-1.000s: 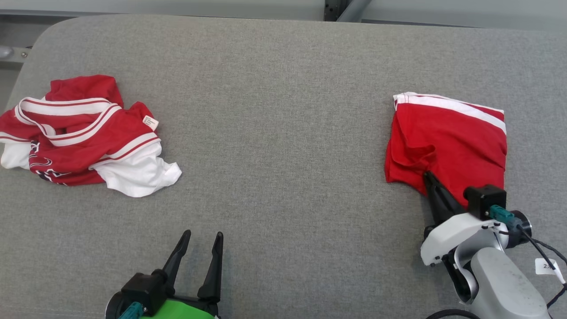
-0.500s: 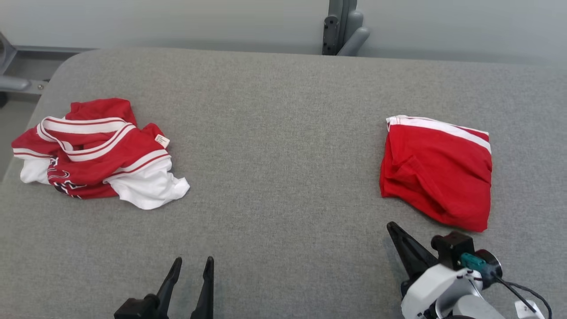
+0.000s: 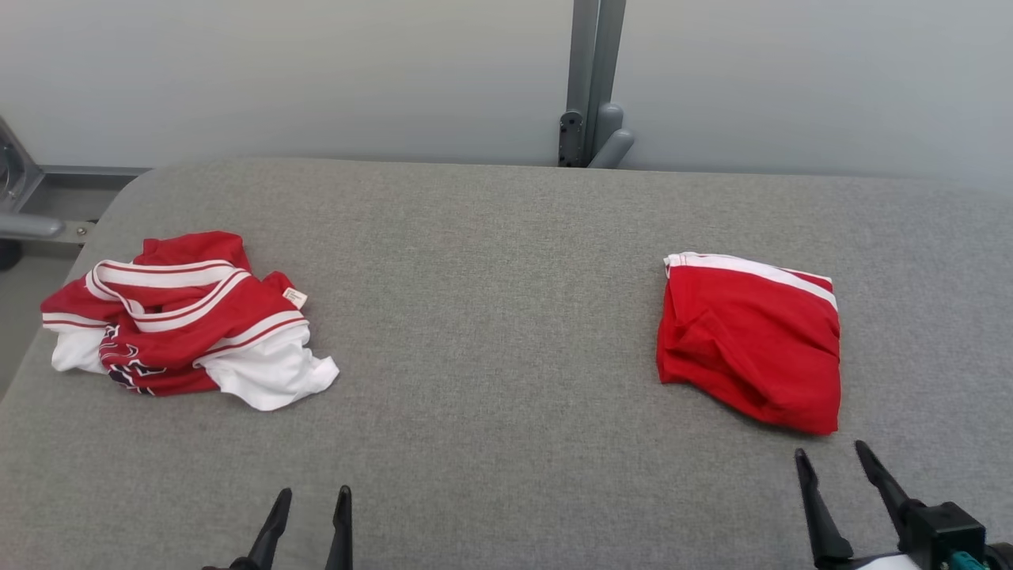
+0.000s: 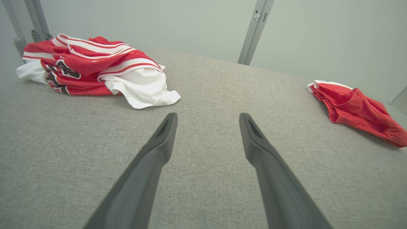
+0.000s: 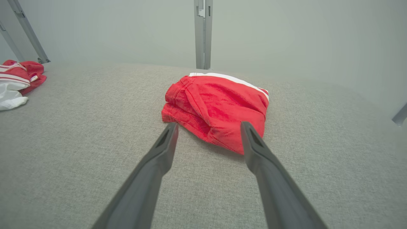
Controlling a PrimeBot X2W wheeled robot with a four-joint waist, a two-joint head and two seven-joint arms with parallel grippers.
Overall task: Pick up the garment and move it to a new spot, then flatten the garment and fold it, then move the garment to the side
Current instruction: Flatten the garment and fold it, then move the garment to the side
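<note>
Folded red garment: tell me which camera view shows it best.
The right wrist view: the folded red garment sits close and central, with its layered folds and white stripe clear. The head view shows the garment whole from above, but smaller. The left wrist view catches the garment low and edge-on at the far right.

The left claw (image 3: 314, 491) is two slim black fingers, each tapering to a point. The right claw (image 3: 831, 450) has the same pair, growing out of a boxy black block (image 3: 942, 524) with a small teal connector (image 3: 965, 560) beside it and a sliver of white casing (image 3: 874, 564) below. Up close the fingers (image 4: 152, 159) look matt dark grey, long and flat-sided, with a shallow slot sunk into the inner face near each tip.
</note>
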